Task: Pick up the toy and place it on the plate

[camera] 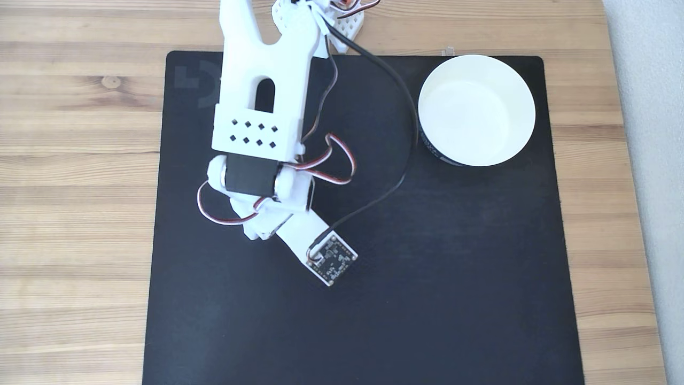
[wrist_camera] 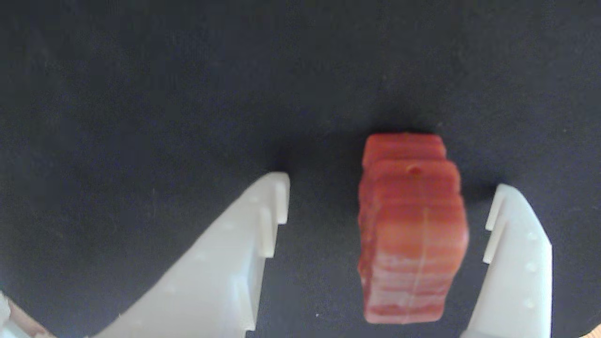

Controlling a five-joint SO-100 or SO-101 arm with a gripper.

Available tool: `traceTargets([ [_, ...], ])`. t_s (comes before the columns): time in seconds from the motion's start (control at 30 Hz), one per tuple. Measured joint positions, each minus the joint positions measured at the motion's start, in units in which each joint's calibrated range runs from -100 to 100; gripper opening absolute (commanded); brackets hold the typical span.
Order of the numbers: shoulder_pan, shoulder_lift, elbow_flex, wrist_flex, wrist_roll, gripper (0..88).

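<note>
— Where is your hand right now?

— In the wrist view my hand (wrist_camera: 385, 220) is partly open, both white fingers (wrist_camera: 225, 272) low over the black mat (wrist_camera: 141, 94), gripping nothing.

— And the toy?

— The toy (wrist_camera: 413, 230), a reddish-brown block with pale streaks, stands on the mat between my fingers, much nearer the right one, with a gap on each side. It touches neither finger.

— The plate?

— In the fixed view the plate (camera: 526, 115) sits at the far right corner of the mat, white inside with a dark outer band, well apart from my arm (camera: 262, 107). The mat lies on a wooden surface (camera: 75, 160). My arm hides the toy there.
</note>
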Motion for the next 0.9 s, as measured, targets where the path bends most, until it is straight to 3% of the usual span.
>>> traceTargets([
  [0.2,0.25,1.08,-0.38,-0.17,-0.05,29.1],
  [0.5,0.67,1.08,-0.94,-1.1,0.1,14.1],
  [0.6,1.0,1.17,-1.79,-1.35,0.1,2.9],
  [0.9,1.0,1.17,-1.7,-1.44,0.1,2.4],
])
